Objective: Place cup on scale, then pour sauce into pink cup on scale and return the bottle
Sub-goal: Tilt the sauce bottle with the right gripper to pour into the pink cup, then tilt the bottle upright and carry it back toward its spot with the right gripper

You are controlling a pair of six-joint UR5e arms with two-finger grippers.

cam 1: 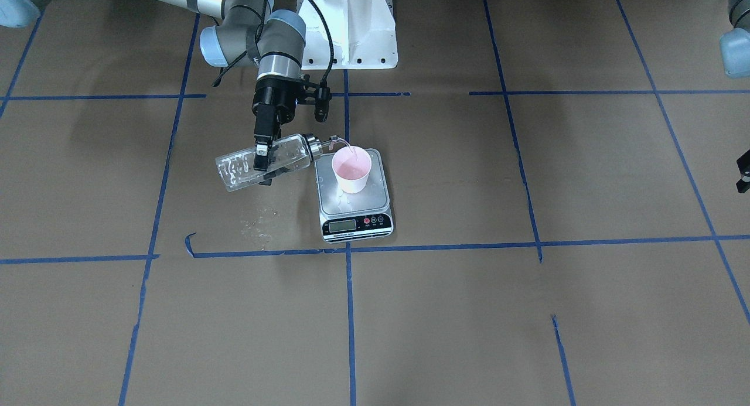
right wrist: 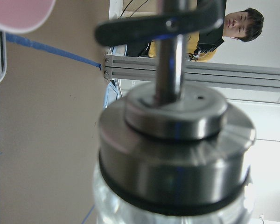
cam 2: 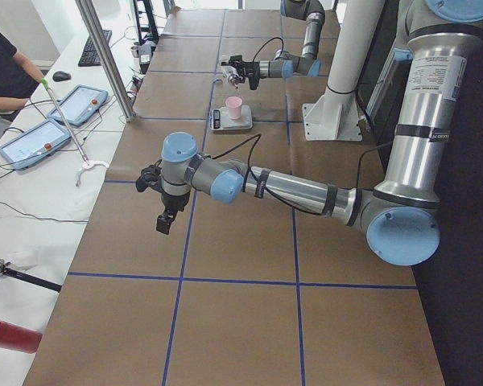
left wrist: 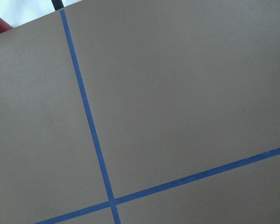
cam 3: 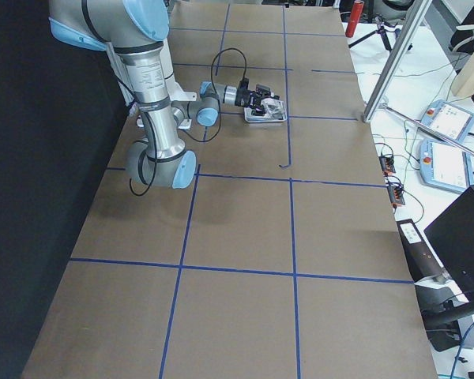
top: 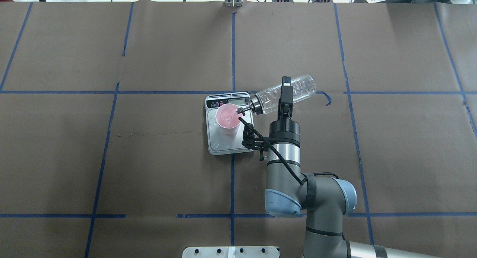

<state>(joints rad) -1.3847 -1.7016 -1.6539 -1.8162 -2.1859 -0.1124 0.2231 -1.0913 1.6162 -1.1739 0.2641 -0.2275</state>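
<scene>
Pink-lined, one cup (top: 228,118) stood on one scale (top: 227,144); right jaws gripped one tilted bottle (top: 298,87) at its two o'clock overhead; left jaws hung open and empty.

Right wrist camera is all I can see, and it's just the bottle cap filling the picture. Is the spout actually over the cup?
Observer: Yes. From overhead, the right gripper holds the bottle tipped nearly flat. Its spout is over the open mouth of the cup, which stands on the scale.
Operator: Has any of it missed the cup?
Observer: It looks so. The front camera shows droplets on the scale's platform beside the cup, and wet specks on the table paper next to the scale.
</scene>
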